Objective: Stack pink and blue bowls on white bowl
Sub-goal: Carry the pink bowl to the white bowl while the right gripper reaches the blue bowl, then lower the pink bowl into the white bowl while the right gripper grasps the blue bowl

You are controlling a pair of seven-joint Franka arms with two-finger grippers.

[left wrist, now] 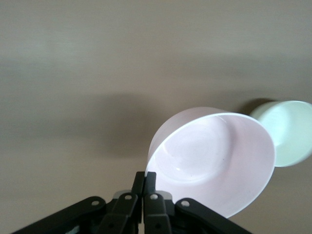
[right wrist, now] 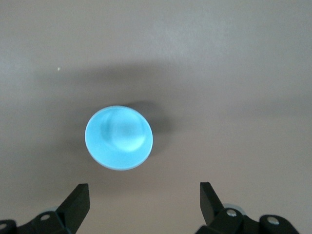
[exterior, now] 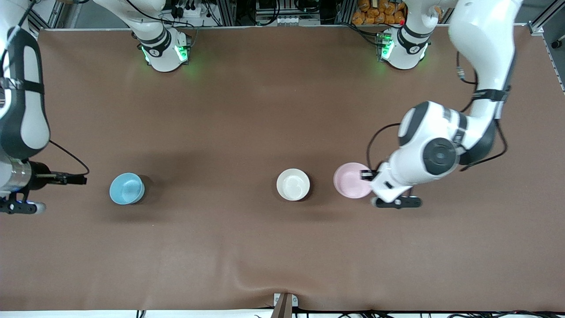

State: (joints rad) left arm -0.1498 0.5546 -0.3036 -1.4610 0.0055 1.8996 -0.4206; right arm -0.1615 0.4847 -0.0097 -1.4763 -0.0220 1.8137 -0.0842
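The pale pink bowl (exterior: 351,179) is tilted beside the white bowl (exterior: 293,184), toward the left arm's end of the table. My left gripper (exterior: 367,175) is shut on the pink bowl's rim. In the left wrist view its fingers (left wrist: 151,178) pinch the edge of the pink bowl (left wrist: 214,158), with the white bowl (left wrist: 287,131) just past it. The blue bowl (exterior: 126,188) stands alone toward the right arm's end. My right gripper (exterior: 76,179) hovers open beside it, touching nothing. The right wrist view shows the blue bowl (right wrist: 119,137) ahead of the right gripper (right wrist: 144,187).
The brown table cloth (exterior: 265,110) carries only the white and blue bowls, which lie in a row across the middle. Both robot bases (exterior: 164,51) stand along the table's edge farthest from the front camera. A small bracket (exterior: 284,304) sits at the near edge.
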